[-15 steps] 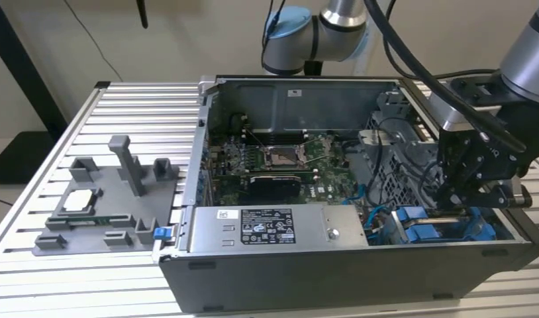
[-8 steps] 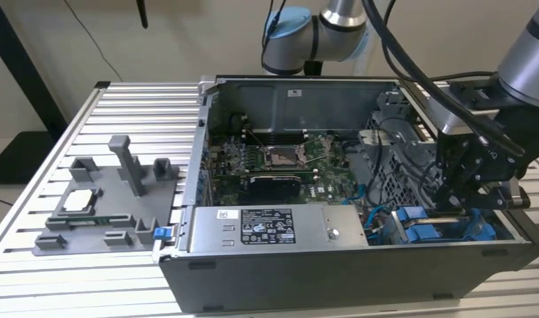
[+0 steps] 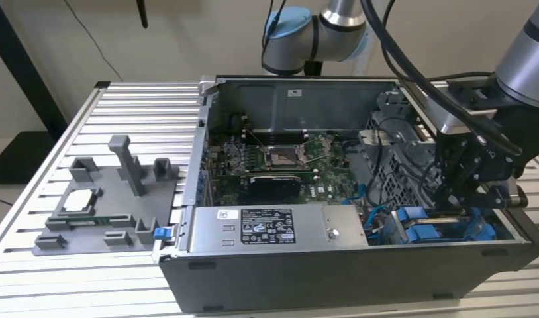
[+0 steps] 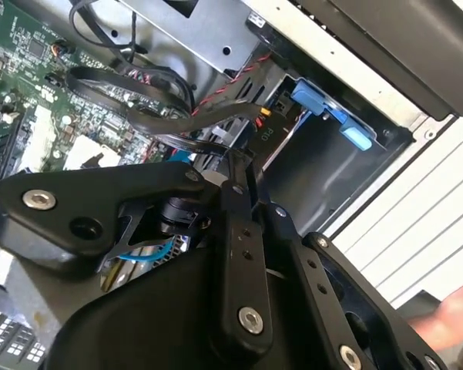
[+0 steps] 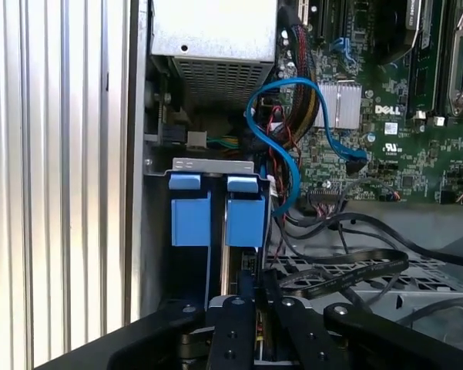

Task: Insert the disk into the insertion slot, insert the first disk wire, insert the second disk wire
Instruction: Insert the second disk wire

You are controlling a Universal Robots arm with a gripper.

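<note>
Over the drive bay at the open case's corner, on the exterior view's right, hangs my gripper (image 3: 452, 207). The disk (image 5: 245, 222) shows as a blue carrier standing in the grey metal insertion slot (image 5: 209, 164); beside it stands a second blue carrier (image 5: 190, 220). In the first wrist view my gripper (image 5: 251, 287) is just behind the disk's rear edge, fingers close together. A black disk wire (image 4: 166, 123) loops over the board and runs into my gripper (image 4: 235, 166), which looks shut on its end. The plug itself is hidden.
A blue cable (image 5: 286, 146) arcs from the board toward the bay. Black flat cables (image 5: 354, 271) lie over the perforated metal beside my fingers. The grey labelled power-supply box (image 3: 269, 228) fills the case's front. A grey fixture tray (image 3: 102, 212) stands on the slatted table.
</note>
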